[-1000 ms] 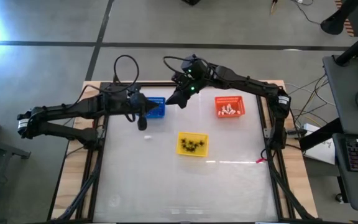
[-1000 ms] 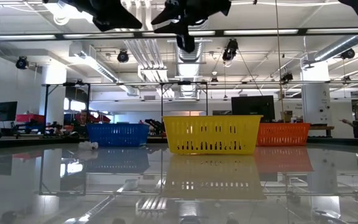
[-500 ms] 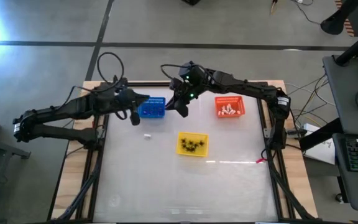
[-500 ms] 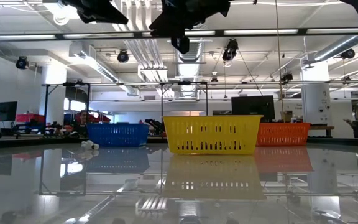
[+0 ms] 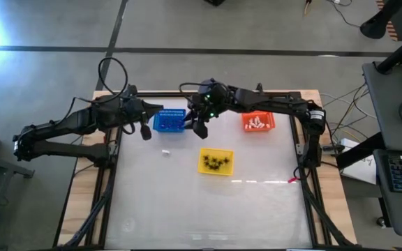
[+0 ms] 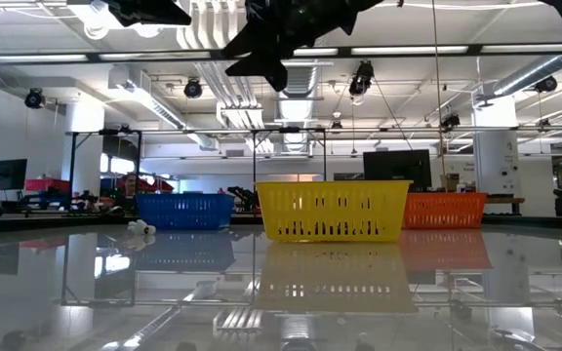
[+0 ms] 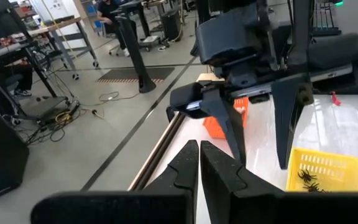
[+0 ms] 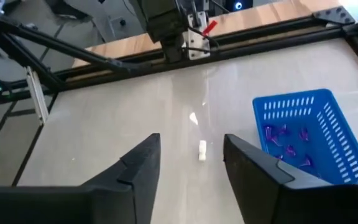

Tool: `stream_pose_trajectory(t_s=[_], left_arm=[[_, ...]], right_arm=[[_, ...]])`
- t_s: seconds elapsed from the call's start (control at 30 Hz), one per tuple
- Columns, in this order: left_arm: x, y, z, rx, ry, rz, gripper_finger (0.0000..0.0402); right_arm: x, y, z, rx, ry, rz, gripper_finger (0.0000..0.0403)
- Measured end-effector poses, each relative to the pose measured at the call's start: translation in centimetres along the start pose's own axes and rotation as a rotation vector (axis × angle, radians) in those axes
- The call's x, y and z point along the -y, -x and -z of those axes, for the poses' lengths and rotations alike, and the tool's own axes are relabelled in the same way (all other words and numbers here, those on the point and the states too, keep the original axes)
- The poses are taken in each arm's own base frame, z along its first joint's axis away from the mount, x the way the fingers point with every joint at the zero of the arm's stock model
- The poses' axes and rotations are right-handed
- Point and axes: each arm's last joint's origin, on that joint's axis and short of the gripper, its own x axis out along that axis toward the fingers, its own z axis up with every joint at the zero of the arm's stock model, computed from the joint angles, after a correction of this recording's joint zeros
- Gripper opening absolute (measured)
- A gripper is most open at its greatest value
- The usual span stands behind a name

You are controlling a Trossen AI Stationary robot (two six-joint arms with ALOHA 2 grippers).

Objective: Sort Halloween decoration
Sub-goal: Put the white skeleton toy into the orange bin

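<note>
You see the right gripper (image 5: 200, 130) raised above the surface (image 5: 208, 202), between the blue basket (image 5: 169, 120) and the orange basket (image 5: 258, 120); its jaws are spread and carry nothing; the right wrist view shows both fingers (image 8: 135, 171) wide apart. Note the left gripper (image 5: 145, 132) raised just off the outer side of the blue basket; its jaws are pressed together, as the left wrist view shows with the fingertips (image 7: 188, 163) touching.

Locate the decorations as follows; purple trinkets (image 8: 284, 138) lie inside the blue basket; white trinkets (image 5: 257, 124) lie inside the orange basket; black spider-like trinkets (image 5: 216, 163) lie inside the yellow basket (image 5: 216, 162), which stands nearer the middle of the surface, apart from the other two. One white trinket (image 5: 165, 151) lies loose on the surface, near the blue basket and outside it; you see it in the right wrist view between the spread fingers, well beyond them.
</note>
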Motion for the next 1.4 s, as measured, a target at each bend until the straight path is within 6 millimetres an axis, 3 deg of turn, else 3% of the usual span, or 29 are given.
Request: stream_pose_trajectory(t_s=[0.23, 0.5, 0.83, 1.4], left_arm=[[0.0, 0.0, 0.2, -0.02, -0.002, 0.004, 0.0], [0.0, 0.0, 0.2, -0.017, -0.001, 0.004, 0.0], [0.0, 0.1, 0.2, -0.02, -0.002, 0.002, 0.0], [-0.3, 0.7, 0.3, -0.036, 0.0, -0.045, 0.0]], right_arm=[[0.2, -1.5, 1.3, 0.062, 0.049, -0.014, 0.0184], [1.0, -6.0, 4.1, 0.02, 0.089, -0.036, 0.0185], [2.2, -11.3, 5.4, -0.018, 0.089, -0.054, 0.0185], [4.0, -17.7, 7.8, -0.119, -0.006, -0.063, 0.0185]])
